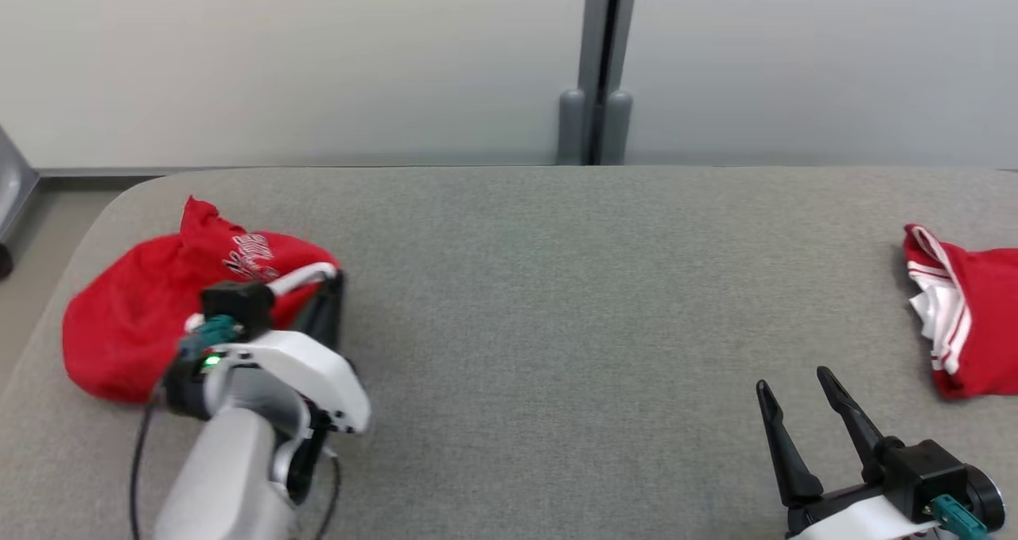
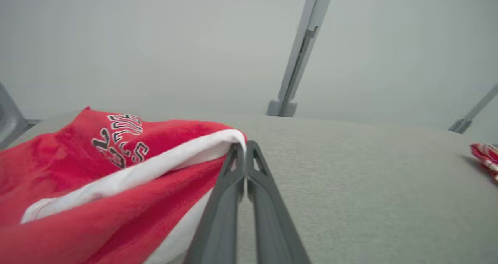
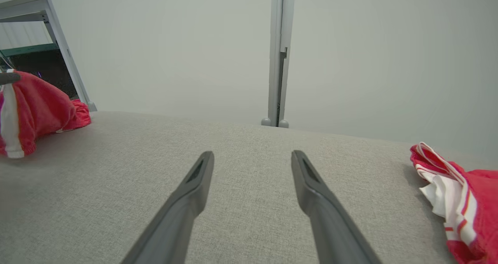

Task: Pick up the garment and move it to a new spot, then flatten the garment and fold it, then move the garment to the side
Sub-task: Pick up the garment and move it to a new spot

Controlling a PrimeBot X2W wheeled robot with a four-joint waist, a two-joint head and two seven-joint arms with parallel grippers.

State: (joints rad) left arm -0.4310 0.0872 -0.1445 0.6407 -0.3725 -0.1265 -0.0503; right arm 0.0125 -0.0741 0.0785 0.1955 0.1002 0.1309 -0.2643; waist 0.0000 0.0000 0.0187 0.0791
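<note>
A crumpled red garment [image 1: 127,317] with white lettering and a white band lies at the left end of the grey padded table [image 1: 557,285]. My left gripper [image 1: 332,276] is at its right side, shut on the white band, which is lifted a little off the table. In the left wrist view the fingertips [image 2: 244,147] pinch that band of the garment [image 2: 78,166]. My right gripper [image 1: 793,379] hovers open over bare table at the lower right, holding nothing. In the right wrist view its gripper [image 3: 252,154] points at the wall, and the garment [image 3: 35,100] shows at far left.
A second red and white garment [image 1: 966,309] lies folded at the table's right edge, also seen as a garment [image 3: 455,190] right of my right fingers. A grey post [image 1: 596,63] runs up the wall behind. The table's rounded left corner [image 1: 119,198] drops to the floor.
</note>
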